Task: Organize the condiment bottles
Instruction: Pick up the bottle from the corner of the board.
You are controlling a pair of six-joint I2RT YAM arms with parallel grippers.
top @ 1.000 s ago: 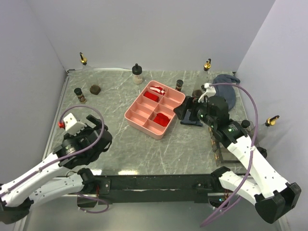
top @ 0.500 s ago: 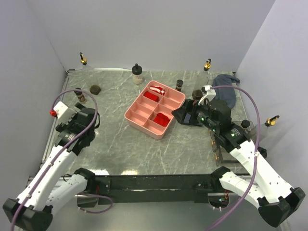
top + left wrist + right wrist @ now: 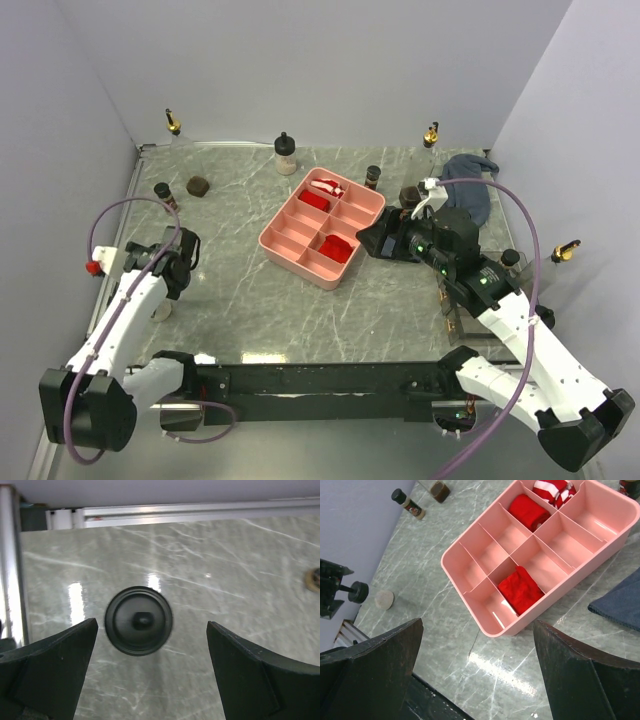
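You've got a grey desk (image 3: pixel 300 310) veined white, a pink tray (image 3: pixel 580 542), red rags (image 3: pixel 521 591), a striped rag (image 3: pixel 552 489) in red and white, a blue-grey cloth (image 3: pixel 470 195), and a black-capped bottle (image 3: pixel 138 620).

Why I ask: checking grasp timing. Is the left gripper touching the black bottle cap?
Apart. Left wrist view shows table between the black cap and each open finger.

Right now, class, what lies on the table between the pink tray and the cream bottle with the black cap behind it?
Nothing. The top view shows only bare table between the tray and the bottle.
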